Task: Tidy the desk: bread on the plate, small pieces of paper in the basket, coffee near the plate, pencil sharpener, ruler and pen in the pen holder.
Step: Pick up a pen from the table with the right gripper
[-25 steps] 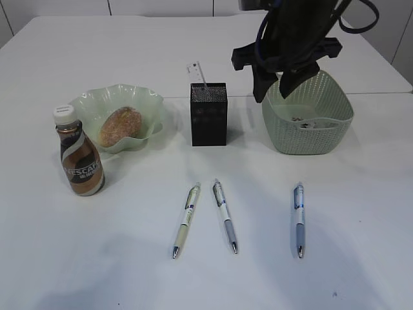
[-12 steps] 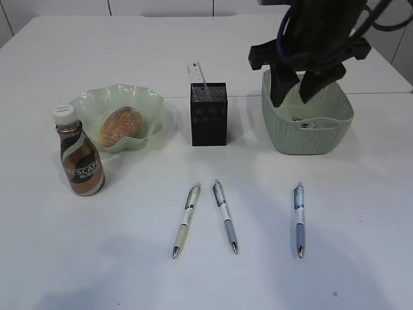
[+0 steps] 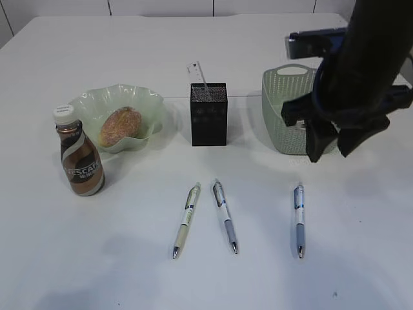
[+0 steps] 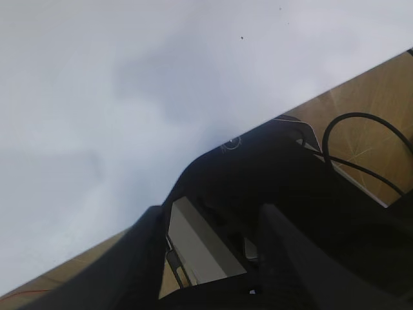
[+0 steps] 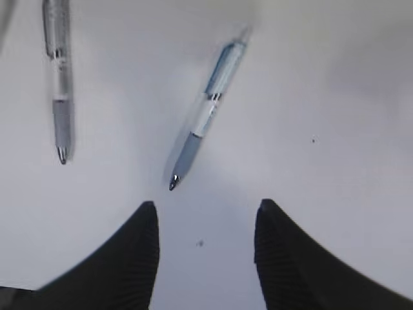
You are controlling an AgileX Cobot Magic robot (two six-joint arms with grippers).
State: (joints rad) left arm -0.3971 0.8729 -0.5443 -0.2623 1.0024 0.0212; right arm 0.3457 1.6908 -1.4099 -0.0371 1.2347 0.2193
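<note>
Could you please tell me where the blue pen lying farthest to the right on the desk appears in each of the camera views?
Exterior view: the blue pen lies at lower right of centre, in front of the basket, below the right end effector.
Left wrist view: not in it.
Right wrist view: upper centre, slanted, tip towards the open end effector.
Shared landmark: the neighbouring grey-grip pen, in the exterior view and in the right wrist view.

three pens (image 3: 225,216), one bread (image 3: 120,126), one coffee (image 3: 79,155), one basket (image 3: 287,106)
</note>
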